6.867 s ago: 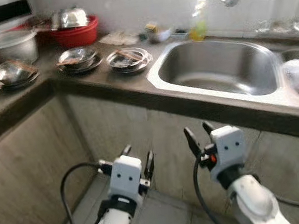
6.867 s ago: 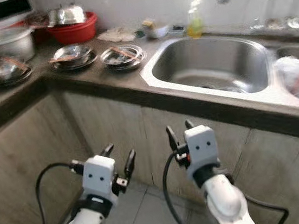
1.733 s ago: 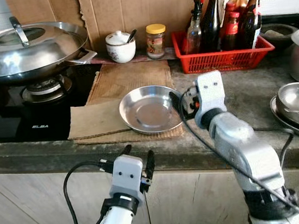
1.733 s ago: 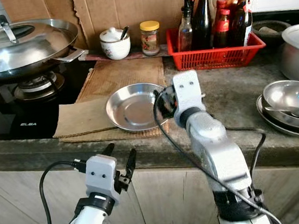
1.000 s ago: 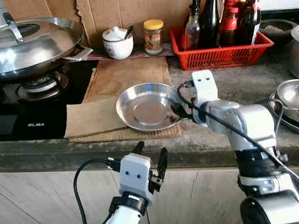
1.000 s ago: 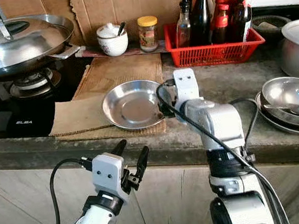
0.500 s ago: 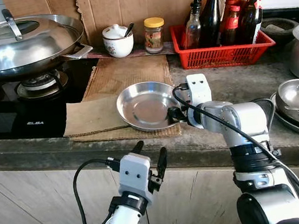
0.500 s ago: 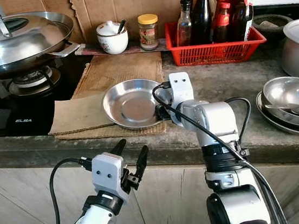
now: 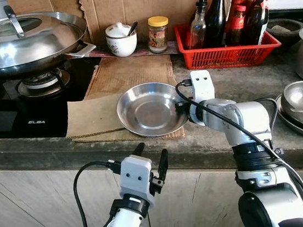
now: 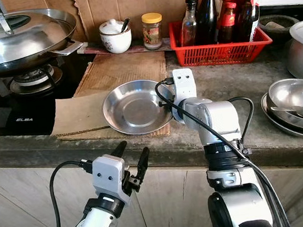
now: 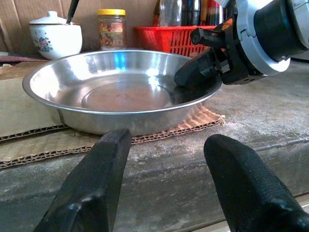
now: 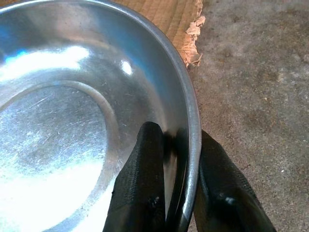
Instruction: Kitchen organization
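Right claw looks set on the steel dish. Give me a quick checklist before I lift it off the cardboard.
1. Right claw straddles the steel dish rim, one finger inside, one outside: ok.
2. Grip firm enough to lift: cannot tell.
3. Dish holds nothing: ok.
4. Dish sits flat on the cardboard: ok.
5. Red basket of bottles stands apart from the dish: ok.
6. Left claw is open, in front of the counter edge, out of the way: ok.

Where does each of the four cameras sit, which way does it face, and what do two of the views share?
Left eye, right eye: head, looking down at the counter; both arms show.
Left wrist: in front of the counter edge, looking along the open left gripper at the steel plate.
Right wrist: over the plate, right gripper pinching its rim.
Shared: both wrist views show that plate.
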